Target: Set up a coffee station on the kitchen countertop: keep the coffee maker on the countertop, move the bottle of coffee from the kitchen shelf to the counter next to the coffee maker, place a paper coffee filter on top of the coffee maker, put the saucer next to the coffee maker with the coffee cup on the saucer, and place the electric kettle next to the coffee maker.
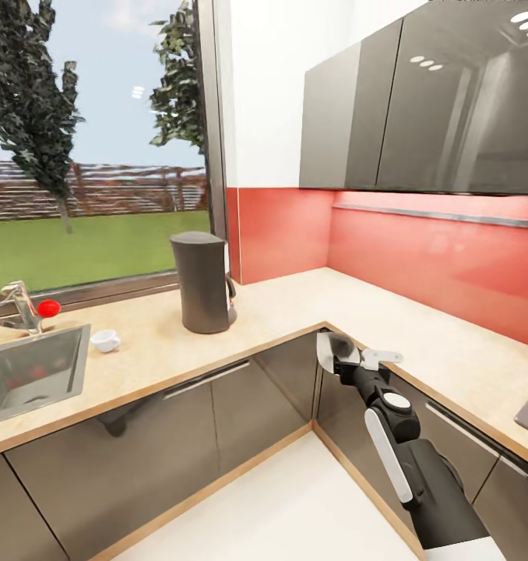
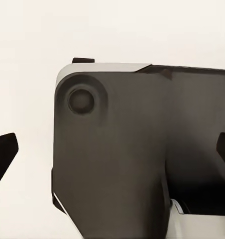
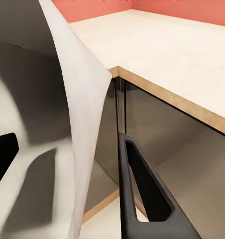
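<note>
Head view looks over an L-shaped kitchen countertop (image 1: 279, 300) with glossy dark cabinets below and a red backsplash behind. The coffee maker (image 1: 202, 282) stands upright near the back edge of the window run, just short of the inner corner. A white coffee cup (image 1: 105, 340) sits on the worktop between it and the sink (image 1: 32, 372), well apart from the machine; whether it is on its side I cannot tell.

The right gripper (image 1: 332, 348) hovers just off the front edge at the inner corner, carrying the paper coffee filter (image 1: 325, 351). In the right wrist view the filter (image 3: 82, 124) hangs as a thin white sheet, curling to a point, with one black finger (image 3: 140, 194) close beside it. It appears pinched between the fingers, though the contact itself is not visible.

I judge the filter very light, limp and easily creased. An edge pinch like this one suits it, with slow travel so it does not flap or slip. It must be laid on the flat top of the machine.

The left gripper (image 2: 112, 149) has its fingertips spread wide, nothing between them, facing a grey part of the robot's own body.
</note>
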